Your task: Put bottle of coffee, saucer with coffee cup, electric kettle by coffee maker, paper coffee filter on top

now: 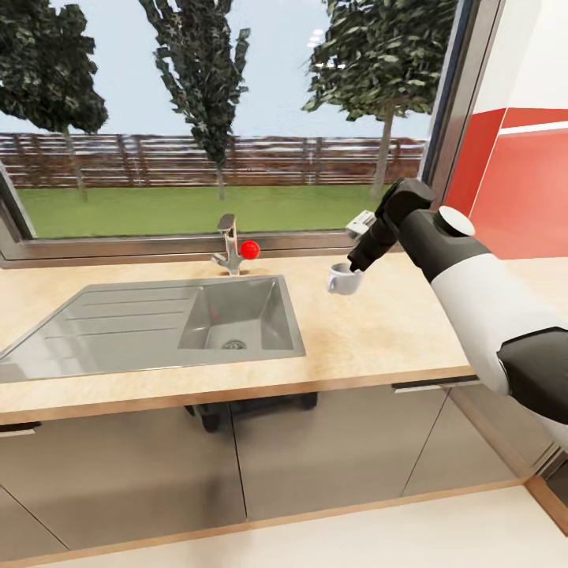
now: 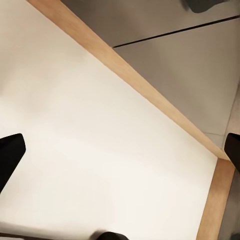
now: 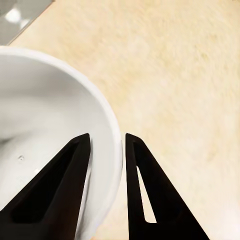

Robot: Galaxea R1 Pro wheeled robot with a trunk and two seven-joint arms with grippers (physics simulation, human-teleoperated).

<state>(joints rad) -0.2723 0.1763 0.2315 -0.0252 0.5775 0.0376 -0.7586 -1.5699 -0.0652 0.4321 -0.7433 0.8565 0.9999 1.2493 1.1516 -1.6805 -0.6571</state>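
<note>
Right gripper (image 1: 353,266) is clamped on the rim of the white coffee cup (image 1: 342,280); in the right wrist view one finger (image 3: 52,192) sits inside the cup (image 3: 45,125), the other outside, with the cup wall pinched between them; the cup is over the beige countertop (image 1: 379,331), to the right of the steel sink (image 1: 158,323), handle side toward the sink; whether it touches the counter or hangs just above it, cannot tell. Faucet (image 1: 229,244) stands behind the sink basin with a red knob (image 1: 250,249) beside it; window (image 1: 221,118) behind shows trees, grass and a fence; red wall panel (image 1: 521,189) at right. Left gripper (image 2: 120,165) points down at pale floor (image 2: 90,150) near a wooden skirting strip (image 2: 150,90) and grey cabinet fronts (image 2: 185,60); its dark fingertips (image 2: 10,155) sit at opposite edges of the frame, wide apart, holding nothing.
</note>
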